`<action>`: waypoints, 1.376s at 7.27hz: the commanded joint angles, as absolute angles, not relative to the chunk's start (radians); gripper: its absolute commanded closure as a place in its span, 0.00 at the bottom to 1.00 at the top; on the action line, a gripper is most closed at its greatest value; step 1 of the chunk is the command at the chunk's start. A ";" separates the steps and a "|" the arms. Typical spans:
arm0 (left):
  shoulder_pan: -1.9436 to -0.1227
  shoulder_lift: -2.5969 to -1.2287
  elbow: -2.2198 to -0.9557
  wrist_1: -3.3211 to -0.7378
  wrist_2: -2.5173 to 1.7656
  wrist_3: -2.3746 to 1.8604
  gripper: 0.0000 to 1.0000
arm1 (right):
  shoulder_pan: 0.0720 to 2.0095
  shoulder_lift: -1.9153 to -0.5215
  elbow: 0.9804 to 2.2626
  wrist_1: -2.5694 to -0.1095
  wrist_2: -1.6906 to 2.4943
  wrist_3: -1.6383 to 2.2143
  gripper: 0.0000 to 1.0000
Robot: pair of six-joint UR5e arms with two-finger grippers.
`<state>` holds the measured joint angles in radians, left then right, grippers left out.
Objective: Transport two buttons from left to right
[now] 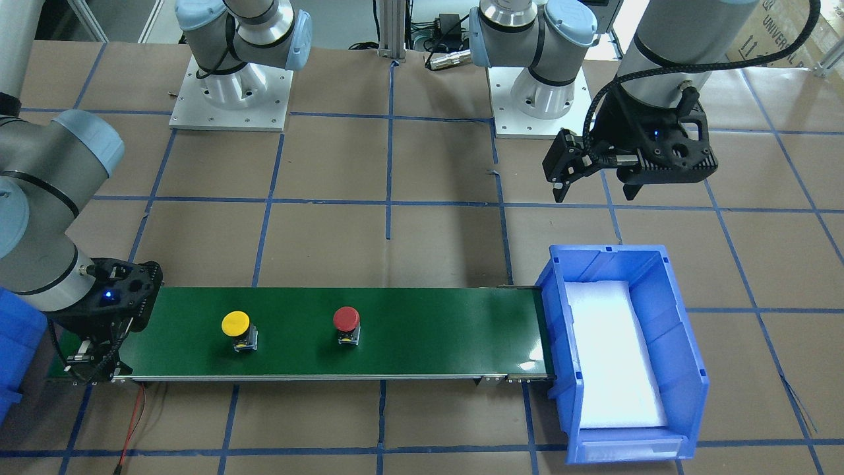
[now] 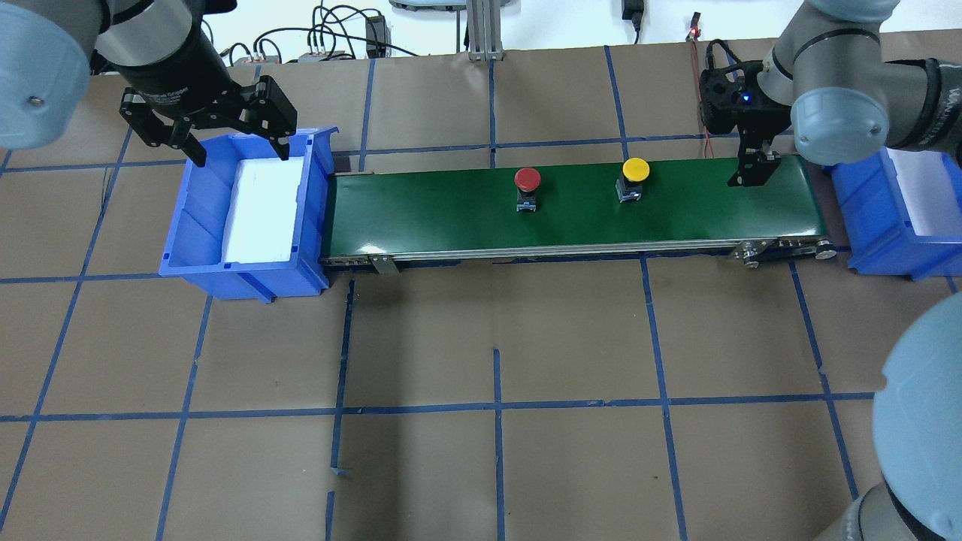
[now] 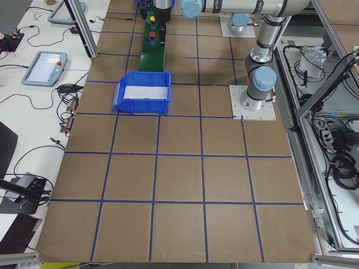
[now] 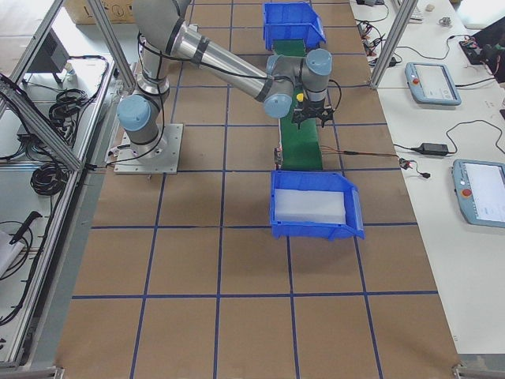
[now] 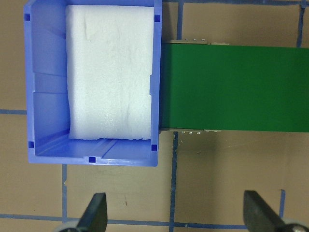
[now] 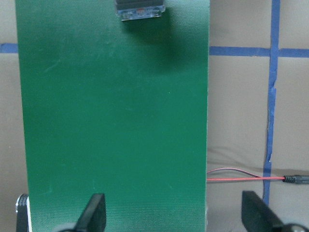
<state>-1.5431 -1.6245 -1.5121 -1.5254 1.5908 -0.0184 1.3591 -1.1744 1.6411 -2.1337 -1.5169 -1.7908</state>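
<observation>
The yellow button (image 2: 636,170) and the red button (image 2: 527,179) stand upright on the green conveyor belt (image 2: 451,214), and both also show in the front view, yellow (image 1: 235,323) and red (image 1: 346,319). My right gripper (image 2: 751,171) is open and empty over the belt's right end, a short way from the yellow button. In the right wrist view a button's black body (image 6: 140,9) shows at the top edge, ahead of the open fingers (image 6: 94,215). My left gripper (image 2: 237,146) is open and empty above the near rim of the left blue bin (image 2: 195,248).
The left bin holds a white foam pad (image 5: 108,72) and touches the belt's left end. A second blue bin (image 2: 872,225) stands at the belt's right end. A red wire (image 6: 241,174) lies on the table beside the belt. Blue tape lines cross the brown table.
</observation>
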 commanded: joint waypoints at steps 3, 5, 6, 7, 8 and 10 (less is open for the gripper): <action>-1.543 -1.624 -1.513 -1.525 1.591 -0.018 0.00 | 1.359 -1.175 1.638 -2.134 -1.523 -1.790 0.01; -1.542 -1.624 -1.513 -1.529 1.591 -0.018 0.00 | 1.359 -1.175 1.640 -2.131 -1.517 -1.792 0.01; -1.542 -1.624 -1.513 -1.529 1.591 -0.018 0.00 | 1.359 -1.167 1.640 -2.128 -1.517 -1.799 0.01; -1.542 -1.624 -1.513 -1.528 1.591 -0.018 0.00 | 1.359 -1.167 1.640 -2.128 -1.517 -1.801 0.01; -1.543 -1.624 -1.513 -1.529 1.591 -0.018 0.00 | 1.359 -1.164 1.640 -2.125 -1.520 -1.801 0.03; -1.542 -1.624 -1.513 -1.528 1.591 -0.018 0.00 | 1.359 -1.163 1.640 -2.125 -1.517 -1.807 0.03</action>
